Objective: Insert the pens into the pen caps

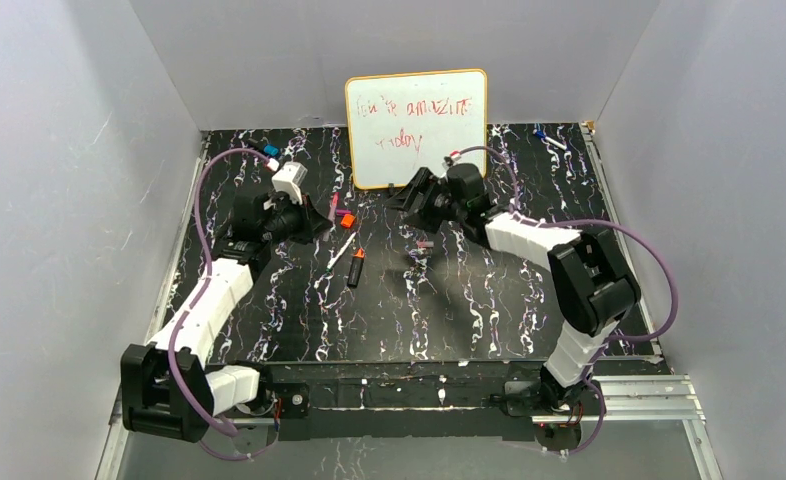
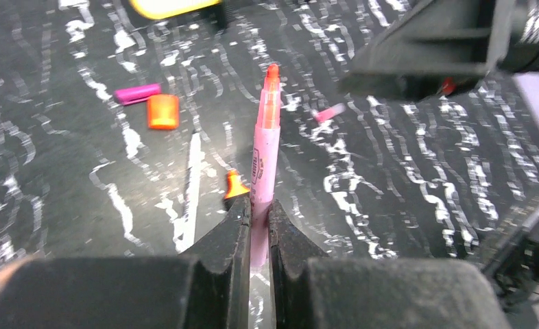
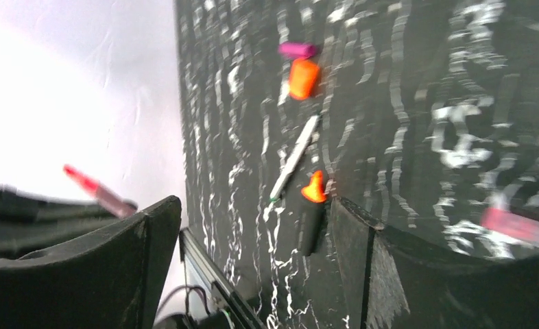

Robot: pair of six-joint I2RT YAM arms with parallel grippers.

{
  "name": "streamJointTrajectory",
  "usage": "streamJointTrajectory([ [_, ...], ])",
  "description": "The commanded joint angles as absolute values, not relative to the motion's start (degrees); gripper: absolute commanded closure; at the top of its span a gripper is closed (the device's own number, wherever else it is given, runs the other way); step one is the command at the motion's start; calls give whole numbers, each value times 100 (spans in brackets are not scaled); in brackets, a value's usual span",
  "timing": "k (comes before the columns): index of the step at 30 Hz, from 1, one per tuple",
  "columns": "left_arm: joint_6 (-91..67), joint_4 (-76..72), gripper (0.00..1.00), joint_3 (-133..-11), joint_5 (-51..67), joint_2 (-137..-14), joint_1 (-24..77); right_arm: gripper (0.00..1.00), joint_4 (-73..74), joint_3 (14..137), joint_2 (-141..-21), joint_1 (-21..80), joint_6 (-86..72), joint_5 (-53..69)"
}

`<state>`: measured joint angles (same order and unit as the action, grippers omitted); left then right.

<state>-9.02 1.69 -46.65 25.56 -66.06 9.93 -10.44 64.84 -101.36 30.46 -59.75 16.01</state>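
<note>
I saw my left claw (image 2: 258, 205) pinched tight on a pink pen (image 2: 263, 144), arm stretched forward. My right claw (image 3: 253, 212) gaped wide, pointing toward the left one.

You have one slim pink-barrelled marker (image 2: 263, 137) uncapped, its red-orange tip pointing away, clamped by its tail end in the left gripper (image 2: 258, 209) above the table (image 1: 489, 300). Left of the table's middle, the slim white pen (image 1: 341, 250) lies flat on a diagonal with the thick black marker (image 1: 355, 268) just beside it, orange end toward the far edge. Nearer that edge the magenta cap (image 1: 333, 205) and orange cap (image 1: 347, 220) lie close together, and a small pink cap (image 2: 330, 112) lies apart to their right.
</note>
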Motion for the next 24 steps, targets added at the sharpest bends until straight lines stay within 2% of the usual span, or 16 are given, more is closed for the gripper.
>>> streamJointTrajectory([
  [1,-1586,-598,100,-4668,3863,-6953,1024,14,-3622,5956,-9503,3544,-5573,1891],
  [10,-1753,-683,100,-4771,4677,-7600,1303,18,-4172,5750,-9161,3812,-4677,1699],
  [15,-1864,-792,100,-4803,4668,-7618,1342,26,-4008,5759,-9192,3832,-4582,1651],
  [24,-2424,-1565,100,-4702,4623,-7617,1370,29,-3597,5847,-9202,4131,-4164,1279],
])
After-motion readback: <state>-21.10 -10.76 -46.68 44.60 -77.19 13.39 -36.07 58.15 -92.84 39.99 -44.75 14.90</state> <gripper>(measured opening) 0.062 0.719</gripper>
